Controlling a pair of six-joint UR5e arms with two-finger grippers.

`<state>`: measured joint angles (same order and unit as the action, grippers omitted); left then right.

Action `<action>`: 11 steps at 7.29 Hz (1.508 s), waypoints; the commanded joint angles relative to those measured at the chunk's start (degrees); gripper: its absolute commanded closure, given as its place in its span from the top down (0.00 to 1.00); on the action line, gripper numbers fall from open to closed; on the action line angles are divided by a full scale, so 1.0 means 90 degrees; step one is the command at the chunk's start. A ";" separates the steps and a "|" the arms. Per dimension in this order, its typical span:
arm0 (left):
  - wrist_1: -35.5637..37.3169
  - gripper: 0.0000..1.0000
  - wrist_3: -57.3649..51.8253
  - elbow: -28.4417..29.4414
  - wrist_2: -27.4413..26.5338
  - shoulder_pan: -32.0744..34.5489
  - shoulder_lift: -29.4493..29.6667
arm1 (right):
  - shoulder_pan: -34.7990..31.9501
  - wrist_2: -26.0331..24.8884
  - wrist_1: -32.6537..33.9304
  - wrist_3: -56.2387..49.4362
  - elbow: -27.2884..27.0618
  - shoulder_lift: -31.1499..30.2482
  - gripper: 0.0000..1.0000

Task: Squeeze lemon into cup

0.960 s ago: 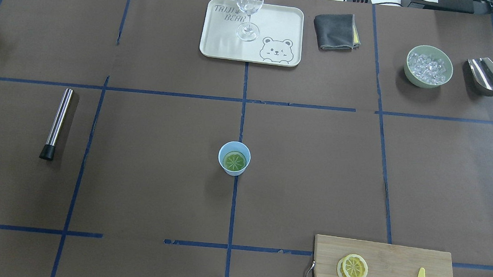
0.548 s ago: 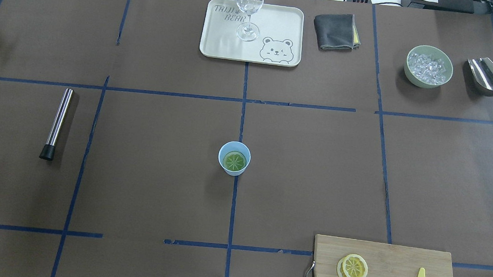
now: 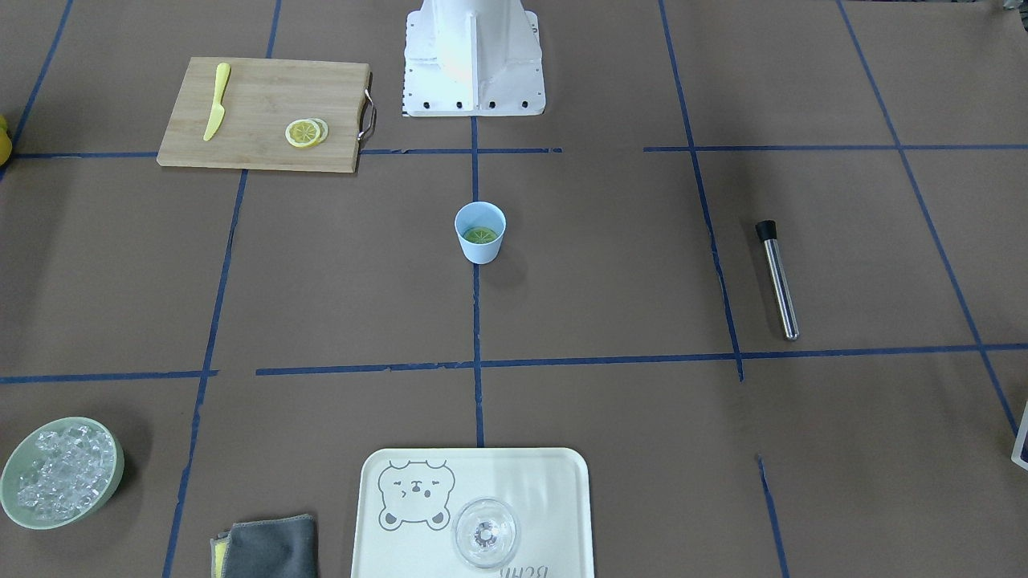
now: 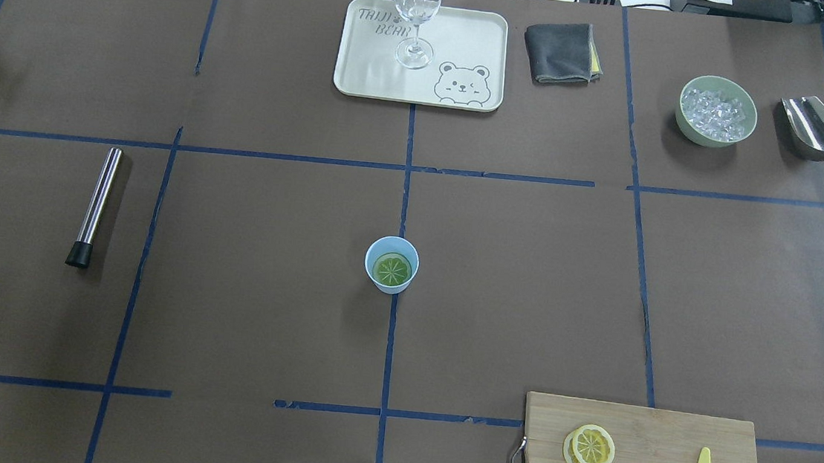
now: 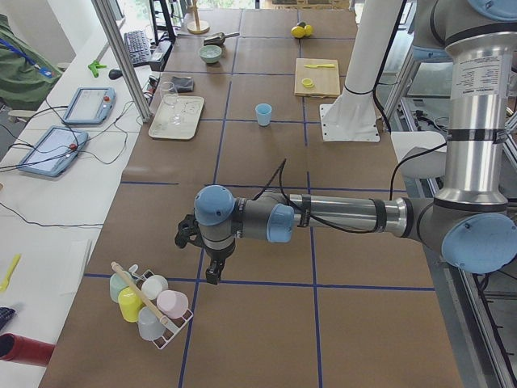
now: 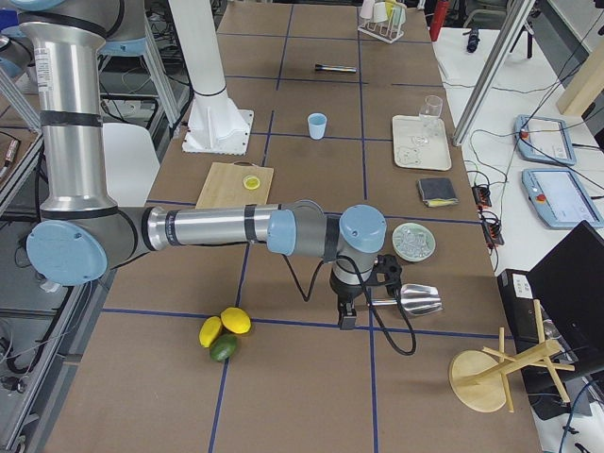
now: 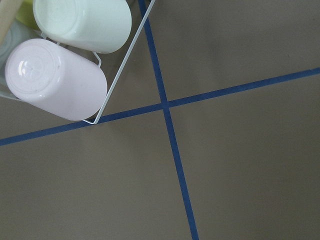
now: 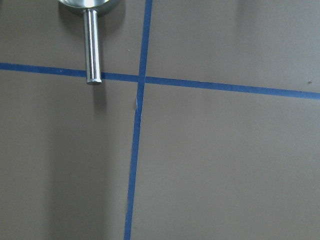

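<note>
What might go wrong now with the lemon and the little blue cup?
1. A lime slice lies flat at the bottom of the cup, which stands free with nothing holding it; reaching in for the slice might tip the cup.
2. On the board, two slices overlap, so a grab there may lift both or slip.

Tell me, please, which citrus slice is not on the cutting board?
The slice lying inside the pale-blue cup; the other two slices overlap on the cutting board.
</note>
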<state>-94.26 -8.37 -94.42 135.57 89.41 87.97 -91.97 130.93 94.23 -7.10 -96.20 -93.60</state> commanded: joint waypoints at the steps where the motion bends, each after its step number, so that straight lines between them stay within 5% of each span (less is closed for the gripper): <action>1: -0.0005 1.00 -0.0007 -0.0123 -0.0015 0.0007 -0.0008 | -0.0006 0.0032 -0.0363 0.0105 -0.0024 -0.0167 1.00; 11: -0.0024 1.00 0.0013 -0.0143 -0.0005 -0.0003 -0.0126 | -0.0006 0.0472 -0.0411 0.0203 0.0035 -0.0157 1.00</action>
<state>-94.48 -8.26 -95.72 135.53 89.39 86.84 -92.02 135.19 90.59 -5.28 -95.94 -95.01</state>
